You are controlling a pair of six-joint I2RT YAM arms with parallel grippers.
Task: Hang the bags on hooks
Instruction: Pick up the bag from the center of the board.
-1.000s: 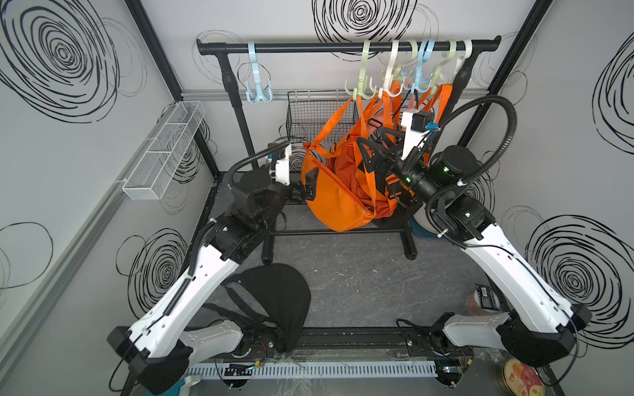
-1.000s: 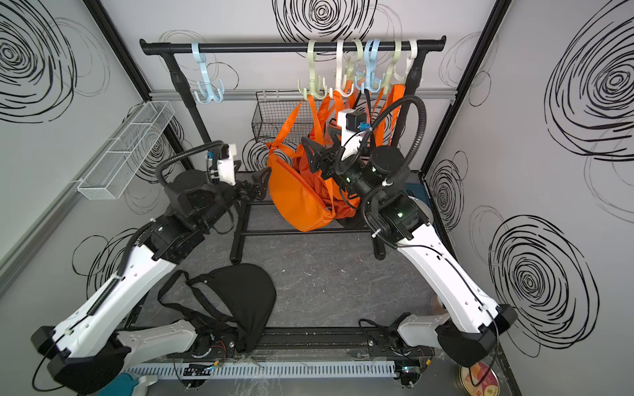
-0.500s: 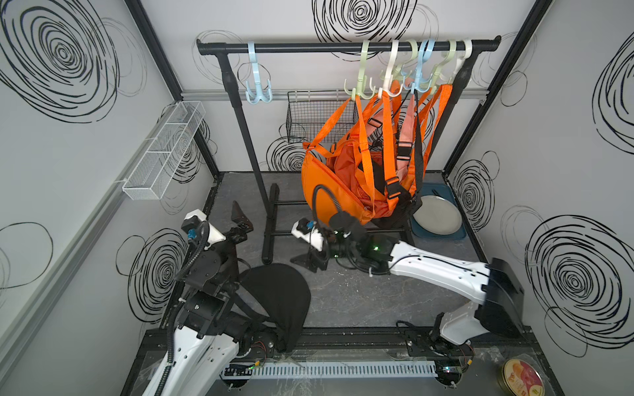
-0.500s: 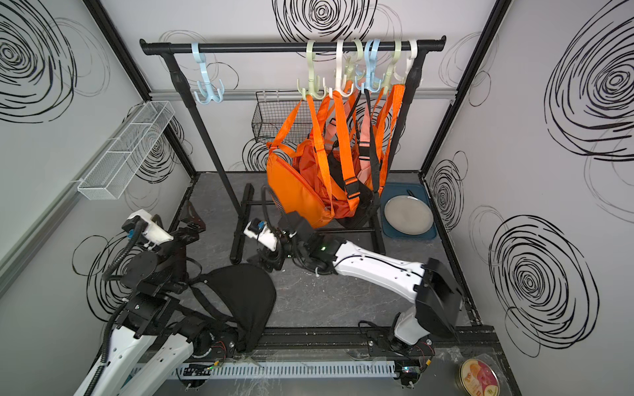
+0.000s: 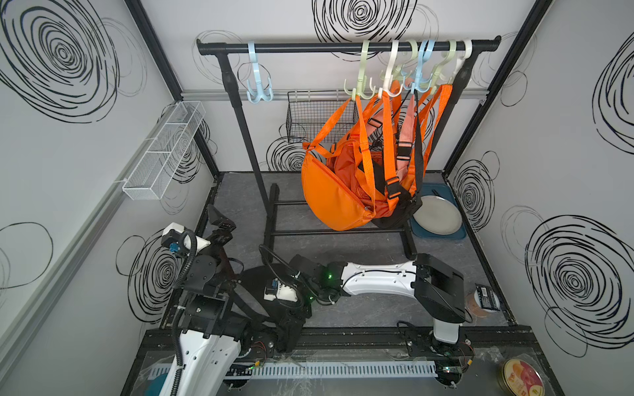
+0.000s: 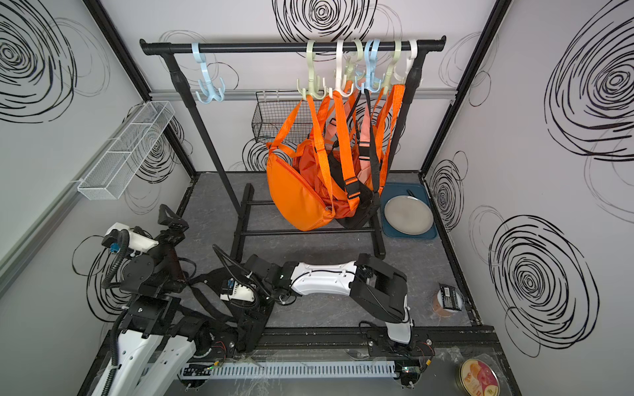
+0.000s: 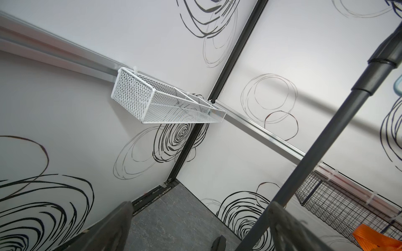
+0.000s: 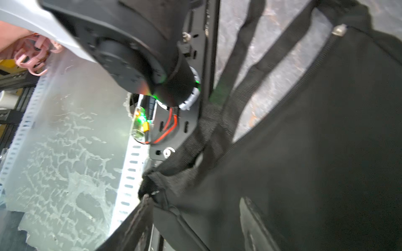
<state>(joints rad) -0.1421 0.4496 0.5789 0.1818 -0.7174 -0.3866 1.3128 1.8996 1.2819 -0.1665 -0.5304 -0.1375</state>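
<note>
Right wrist view catches the right gripper (image 8: 195,198), jaws parted, astride the strap end of the black bag (image 8: 315,130), which lies directly beneath it on the floor (image 5: 360,315) at lower left in both top views; whether they pinch fabric is unclear, and the empty blue hook (image 5: 259,91) hangs well apart at upper left.

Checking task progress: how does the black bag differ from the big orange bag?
The black bag lies slumped on the floor with its straps slack. The big orange bag hangs off a hook with its straps taut, clear of the floor. Both are soft bags with webbing straps.
</note>
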